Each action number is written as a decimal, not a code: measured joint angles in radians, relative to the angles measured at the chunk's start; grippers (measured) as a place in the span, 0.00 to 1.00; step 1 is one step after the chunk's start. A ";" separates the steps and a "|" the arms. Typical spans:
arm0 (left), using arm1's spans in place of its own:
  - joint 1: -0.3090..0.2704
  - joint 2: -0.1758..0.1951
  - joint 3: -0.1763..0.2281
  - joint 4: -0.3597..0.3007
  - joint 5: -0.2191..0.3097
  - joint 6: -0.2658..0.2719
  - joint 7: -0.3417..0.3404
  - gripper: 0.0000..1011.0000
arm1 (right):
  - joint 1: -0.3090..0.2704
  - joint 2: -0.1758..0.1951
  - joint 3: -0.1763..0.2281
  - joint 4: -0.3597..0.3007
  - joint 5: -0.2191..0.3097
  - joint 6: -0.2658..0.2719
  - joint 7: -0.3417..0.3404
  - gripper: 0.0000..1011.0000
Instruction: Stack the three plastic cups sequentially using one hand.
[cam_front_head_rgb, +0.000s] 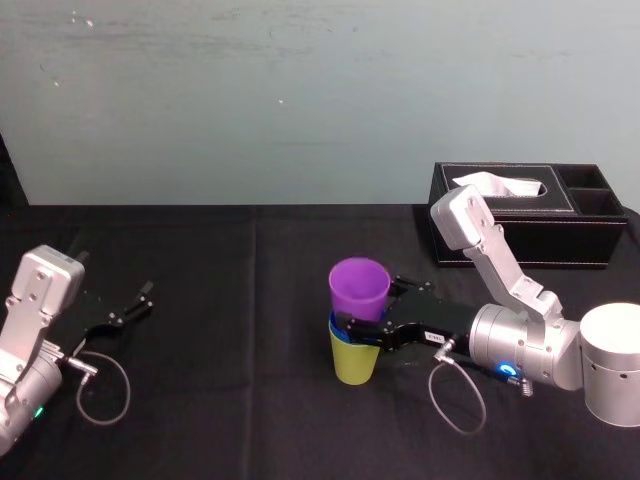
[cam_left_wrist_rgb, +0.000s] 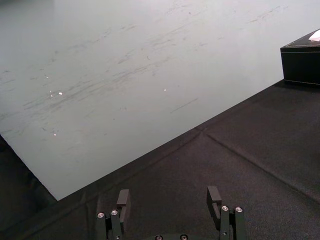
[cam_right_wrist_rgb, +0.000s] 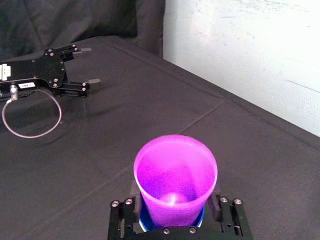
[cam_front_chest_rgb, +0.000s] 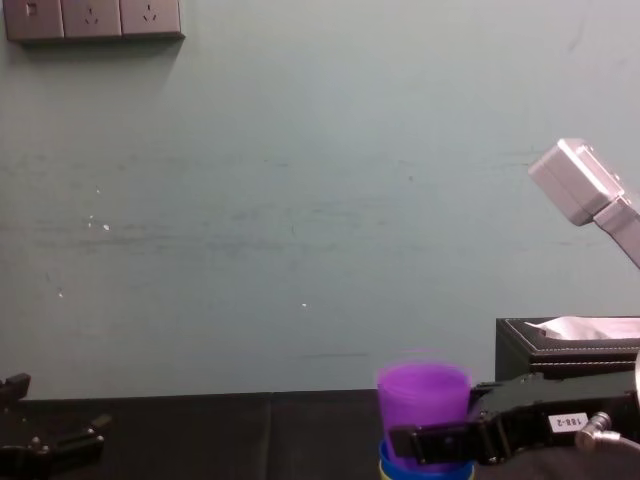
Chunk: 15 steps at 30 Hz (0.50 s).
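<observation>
Opening our right gripper (cam_front_head_rgb: 375, 312) around the purple cup (cam_front_head_rgb: 358, 288), we release it into the blue cup (cam_front_head_rgb: 335, 323), itself inside the yellow-green cup (cam_front_head_rgb: 355, 362); our left gripper (cam_front_head_rgb: 140, 302) lies open.

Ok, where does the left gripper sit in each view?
Head: left gripper, open, low at the left over the black cloth.
Left wrist: left gripper in the foreground.
Right wrist: left gripper far across the cloth, beyond the purple cup just released by the right gripper.
Chest: left gripper at the bottom left corner.
Shared landmark: the pale wall meeting the black cloth.
</observation>
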 joint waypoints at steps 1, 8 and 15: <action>0.000 0.000 0.000 0.000 0.000 0.000 0.000 0.99 | 0.000 0.000 0.000 0.000 0.000 0.000 0.000 0.78; 0.000 0.000 0.000 0.000 0.000 0.000 0.000 0.99 | 0.000 0.001 0.000 -0.001 0.001 0.001 -0.001 0.98; 0.000 0.000 0.000 0.000 0.000 0.000 0.000 0.99 | 0.000 0.001 0.000 -0.001 0.002 0.002 -0.001 0.99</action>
